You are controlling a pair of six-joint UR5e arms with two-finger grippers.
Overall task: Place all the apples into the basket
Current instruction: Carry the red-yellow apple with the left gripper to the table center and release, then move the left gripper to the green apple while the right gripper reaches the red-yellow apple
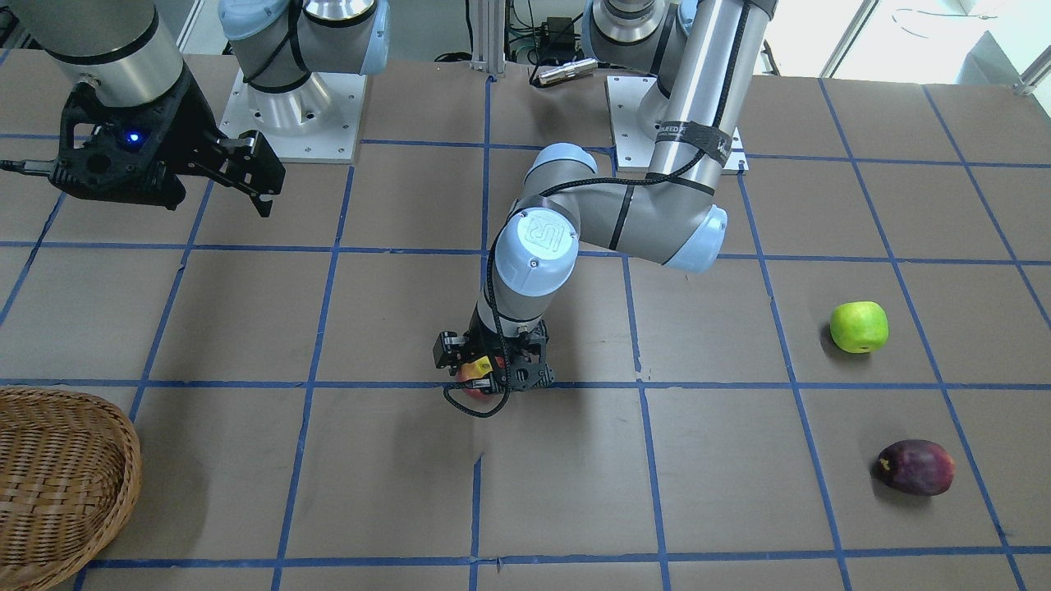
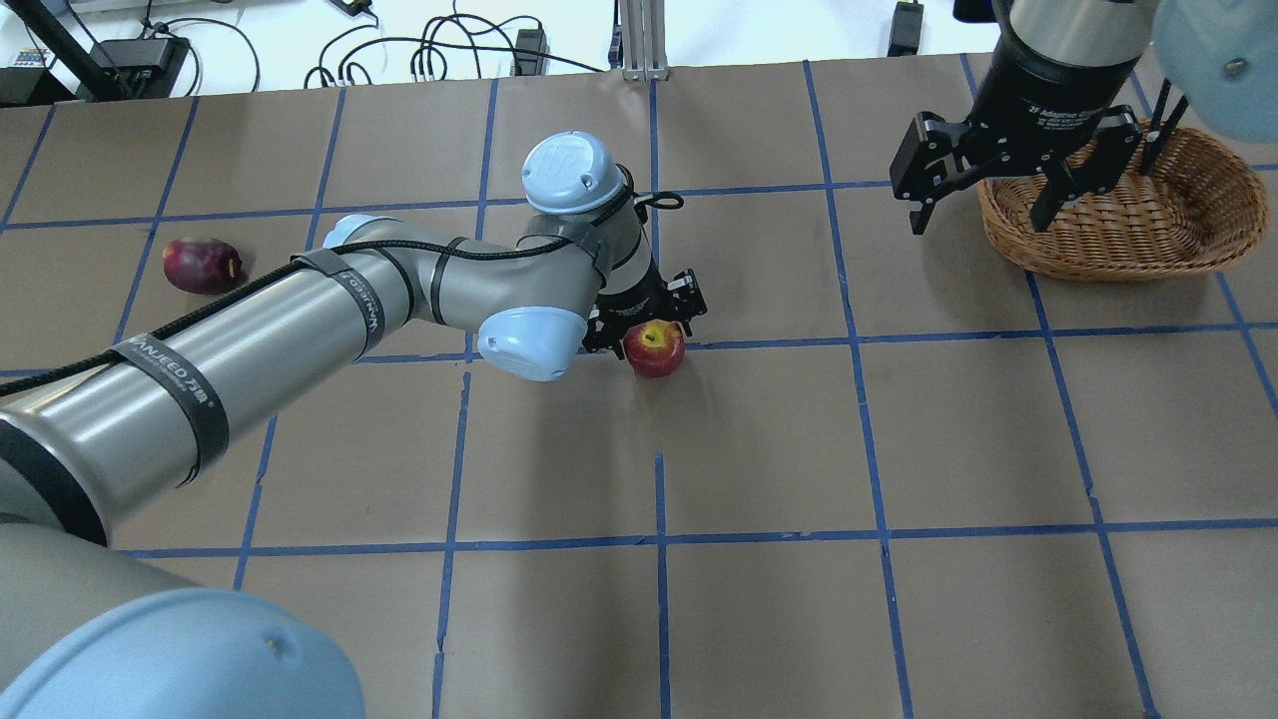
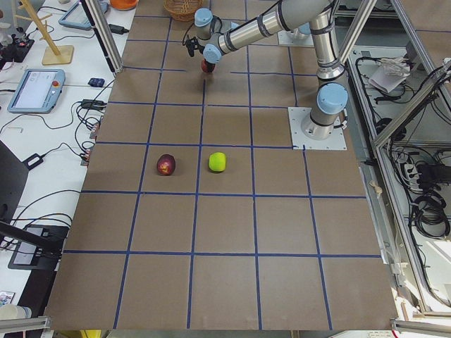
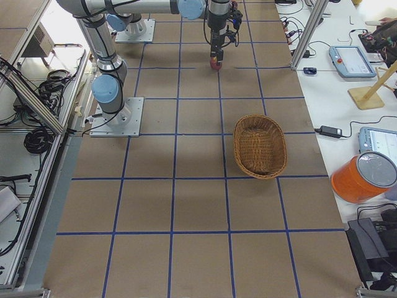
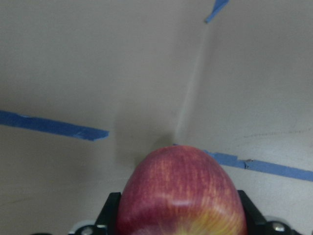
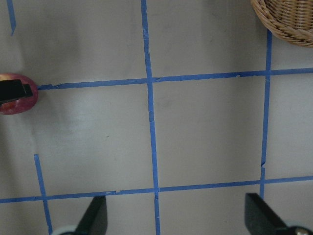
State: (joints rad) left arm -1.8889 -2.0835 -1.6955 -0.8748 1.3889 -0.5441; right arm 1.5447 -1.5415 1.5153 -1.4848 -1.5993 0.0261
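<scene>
The red apple sits at the table's middle on a blue tape line. My left gripper is opening around it, its fingers on both sides in the left wrist view. The lime green apple and the dark purple apple lie apart from each other on the robot's left side. The arm hides the green one in the overhead view. The wicker basket stands on the robot's right. My right gripper hangs open and empty above the table beside the basket's inner edge.
The two arm base plates are bolted at the robot's edge of the table. Blue tape lines grid the brown table. An orange tub and teach pendants sit on side benches beyond the table's far edge.
</scene>
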